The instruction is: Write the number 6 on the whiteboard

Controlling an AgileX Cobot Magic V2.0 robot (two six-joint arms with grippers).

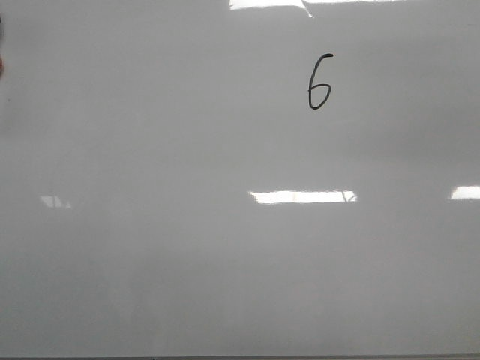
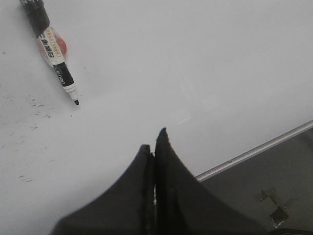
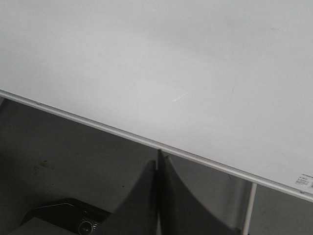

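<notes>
Up front, the whiteboard [image 1: 150, 150] fills nearly the whole front view, pale grey and glossy, with a thin dark edge along the bottom. On it, toward the upper right, stands the 6 [image 1: 319, 82] in a thin black line, narrow, its upper curve open and its small loop closed. Bright rectangular glare patches [image 1: 303, 196] lie lower down on the board, well apart from the digit. Neither of my grippers shows in this view.

From my left wrist, I see my left gripper [image 2: 155, 147] with its two dark fingers pressed together, nothing between them, hanging over the board's white surface near its metal edge [image 2: 254, 152]. A marker [image 2: 54, 54] lies propped on a round red object on the board, well apart from the fingers, uncapped, its black tip resting on the surface. Faint dark specks [image 2: 34, 105] mark the board beside the tip.

From my right wrist, my right gripper [image 3: 158, 169] also has its fingers closed against each other, holding nothing. It sits just off the board, by the silver frame edge [image 3: 98, 125], with grey floor [image 3: 54, 161] below.
</notes>
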